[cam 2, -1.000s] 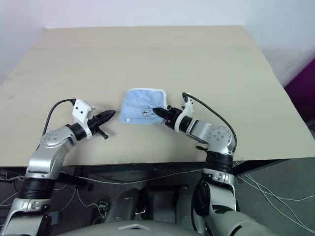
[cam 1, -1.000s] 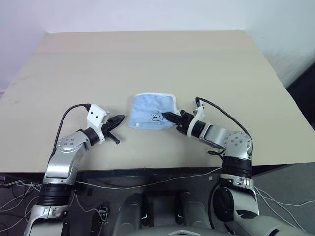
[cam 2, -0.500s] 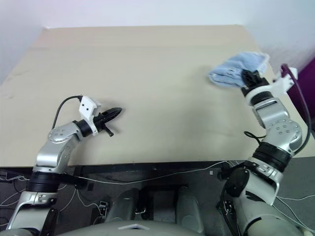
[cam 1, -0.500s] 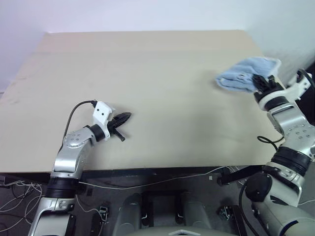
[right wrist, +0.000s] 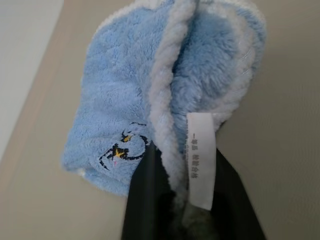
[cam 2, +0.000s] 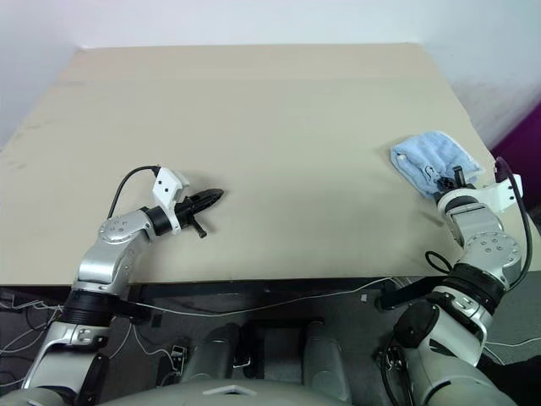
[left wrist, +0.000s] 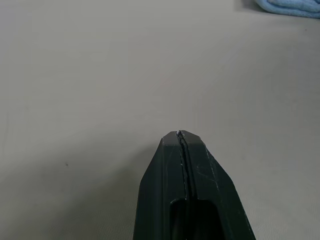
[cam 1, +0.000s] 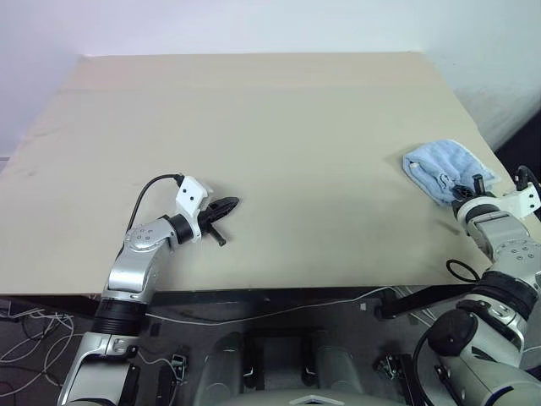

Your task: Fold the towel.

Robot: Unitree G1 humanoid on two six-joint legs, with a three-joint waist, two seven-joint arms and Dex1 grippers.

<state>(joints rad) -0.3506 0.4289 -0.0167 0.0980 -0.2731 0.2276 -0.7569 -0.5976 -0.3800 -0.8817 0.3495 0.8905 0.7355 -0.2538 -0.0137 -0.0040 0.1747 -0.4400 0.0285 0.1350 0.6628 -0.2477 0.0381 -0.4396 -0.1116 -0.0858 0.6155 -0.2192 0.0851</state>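
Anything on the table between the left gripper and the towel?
Nothing: bare tabletop runs from the shut left gripper across to the towel at the right edge, as the left eye view shows.

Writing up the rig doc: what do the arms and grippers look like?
Silver-grey metal arm links with black joint rings. Each gripper, left gripper and right gripper, has two tapered black fingers, a white camera block on the wrist, and a black cable looping back to the arm.

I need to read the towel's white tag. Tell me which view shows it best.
The right wrist view: the white tag hangs close up against the folded light blue towel, its printed lines visible. The eye views show the towel small at the table's right edge; the left wrist view shows a sliver.
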